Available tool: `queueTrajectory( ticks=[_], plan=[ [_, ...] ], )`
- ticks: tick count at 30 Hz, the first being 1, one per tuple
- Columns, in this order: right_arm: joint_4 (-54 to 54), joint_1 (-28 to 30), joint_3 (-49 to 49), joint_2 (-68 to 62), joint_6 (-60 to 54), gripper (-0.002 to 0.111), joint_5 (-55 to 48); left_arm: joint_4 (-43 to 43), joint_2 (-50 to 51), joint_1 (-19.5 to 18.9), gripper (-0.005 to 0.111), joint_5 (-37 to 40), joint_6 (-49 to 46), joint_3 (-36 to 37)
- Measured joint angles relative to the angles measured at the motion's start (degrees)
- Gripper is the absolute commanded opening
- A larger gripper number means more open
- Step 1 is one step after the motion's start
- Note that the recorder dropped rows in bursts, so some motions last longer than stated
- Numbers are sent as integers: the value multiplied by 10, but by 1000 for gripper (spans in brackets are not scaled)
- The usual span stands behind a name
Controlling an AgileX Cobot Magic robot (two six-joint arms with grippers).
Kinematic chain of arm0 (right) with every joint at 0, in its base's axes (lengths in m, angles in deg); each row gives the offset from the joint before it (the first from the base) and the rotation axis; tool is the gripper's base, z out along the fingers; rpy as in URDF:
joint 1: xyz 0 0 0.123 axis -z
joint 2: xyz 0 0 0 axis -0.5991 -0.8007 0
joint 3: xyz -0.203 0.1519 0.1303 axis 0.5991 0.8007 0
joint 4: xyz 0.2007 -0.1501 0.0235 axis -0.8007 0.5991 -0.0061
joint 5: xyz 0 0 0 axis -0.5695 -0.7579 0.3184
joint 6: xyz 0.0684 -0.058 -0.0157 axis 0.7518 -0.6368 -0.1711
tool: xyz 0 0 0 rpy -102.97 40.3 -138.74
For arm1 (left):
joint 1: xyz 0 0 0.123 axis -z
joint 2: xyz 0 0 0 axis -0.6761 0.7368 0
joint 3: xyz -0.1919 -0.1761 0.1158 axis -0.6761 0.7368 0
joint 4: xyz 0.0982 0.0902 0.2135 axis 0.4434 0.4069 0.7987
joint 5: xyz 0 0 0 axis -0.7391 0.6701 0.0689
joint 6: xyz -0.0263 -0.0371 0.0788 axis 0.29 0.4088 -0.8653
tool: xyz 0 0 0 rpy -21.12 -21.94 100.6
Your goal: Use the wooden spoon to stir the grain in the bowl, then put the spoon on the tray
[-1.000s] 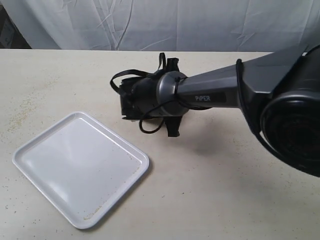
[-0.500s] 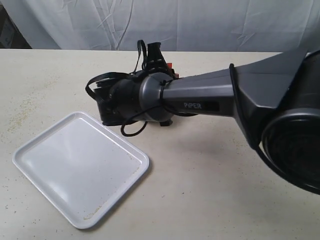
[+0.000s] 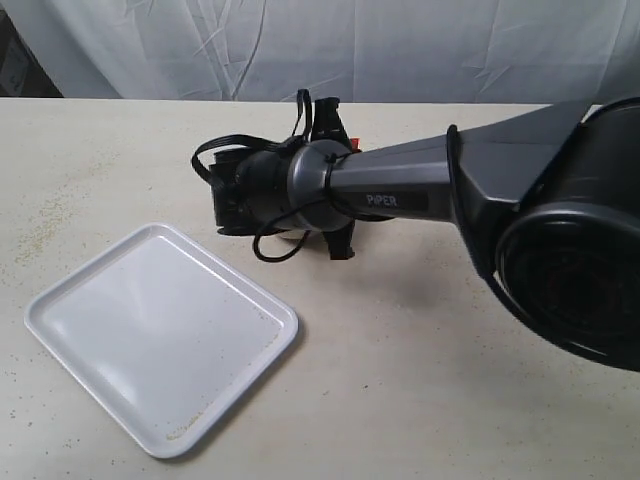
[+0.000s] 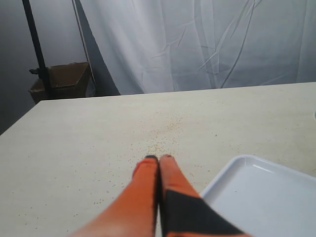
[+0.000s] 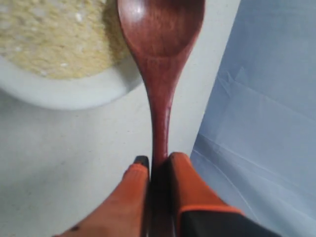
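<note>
Though behind arm (image 3: 400,195), bowl (image 5: 64,91) near tray (image 3: 150,330)

A creased white cloth backdrop (image 3: 300,50) hangs behind a pale, speckled beige tabletop (image 3: 420,380). Beyond one table edge stand a black pole (image 4: 34,44) and what looks like a cardboard box (image 4: 61,81) in dim light.

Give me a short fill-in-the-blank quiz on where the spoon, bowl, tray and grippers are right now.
1. The right gripper is shut on the ____ of the wooden spoon.
2. The grain lies in a ____ bowl.
3. The left gripper is ____ and holds nothing.
4. In the exterior view, the tray lies on the ____ side.

Missing words: handle; white; shut; left.
</note>
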Motion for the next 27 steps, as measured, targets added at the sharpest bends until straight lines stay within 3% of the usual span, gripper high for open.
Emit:
queueTrajectory(
  ticks=[2, 14, 27],
  plan=[
    [-41, -1, 0, 0, -14, -1, 5, 0, 0, 0, 0, 0, 0, 0],
    [-47, -5, -13, 75, -19, -1, -7, 0, 0, 0, 0, 0, 0, 0],
    [-31, 2, -12, 41, 18, -1, -9, 0, 0, 0, 0, 0, 0, 0]
  ],
)
